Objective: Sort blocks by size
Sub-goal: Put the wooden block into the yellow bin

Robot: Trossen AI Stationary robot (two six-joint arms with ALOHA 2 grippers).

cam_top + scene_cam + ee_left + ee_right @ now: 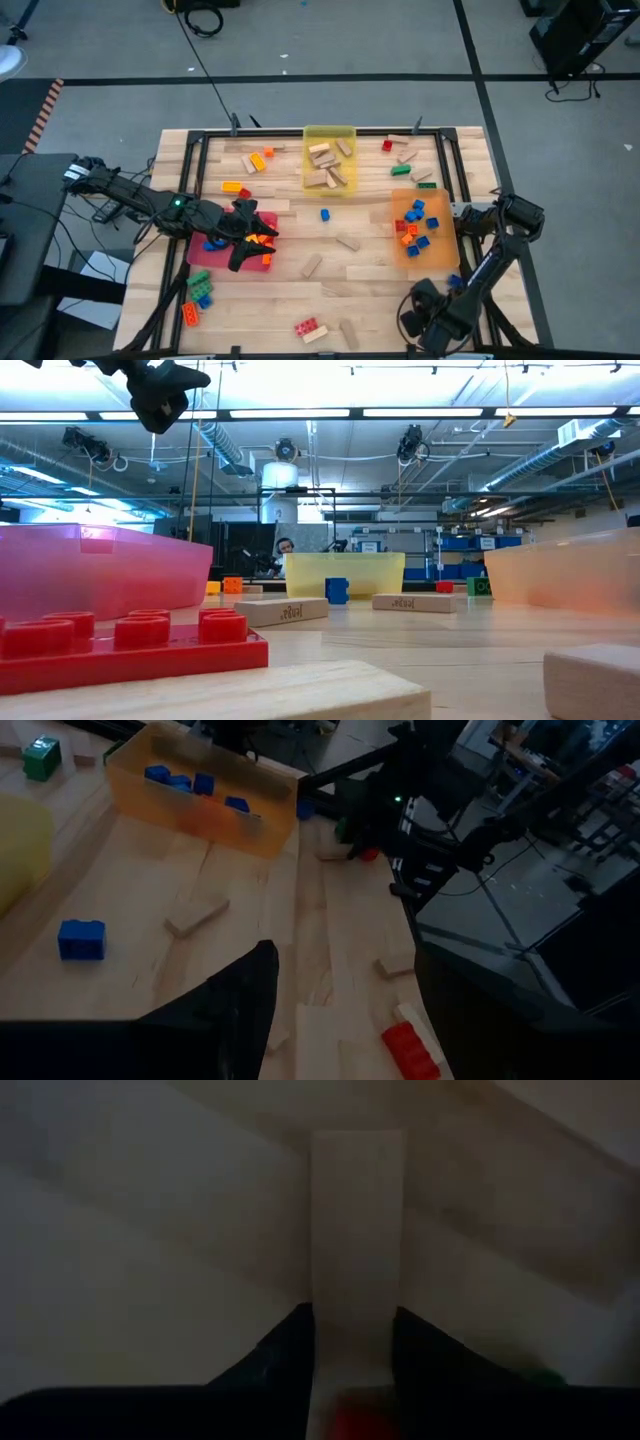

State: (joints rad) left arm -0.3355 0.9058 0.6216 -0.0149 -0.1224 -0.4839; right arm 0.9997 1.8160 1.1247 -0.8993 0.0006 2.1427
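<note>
right gripper [350, 1345] at the table's near right edge has its fingers closing on either side of a tan wooden block [357, 1250]. left gripper [243, 243] hovers, fingers spread, above the red tray [200, 252] with its bricks.

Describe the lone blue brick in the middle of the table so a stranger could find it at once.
Start at the yellow tray on the table's far edge, centre. Just in front of it, on bare wood, sits the blue brick. It is the only blue piece lying alone in the middle; the other blue ones lie in or right by trays or beside green ones.
</note>
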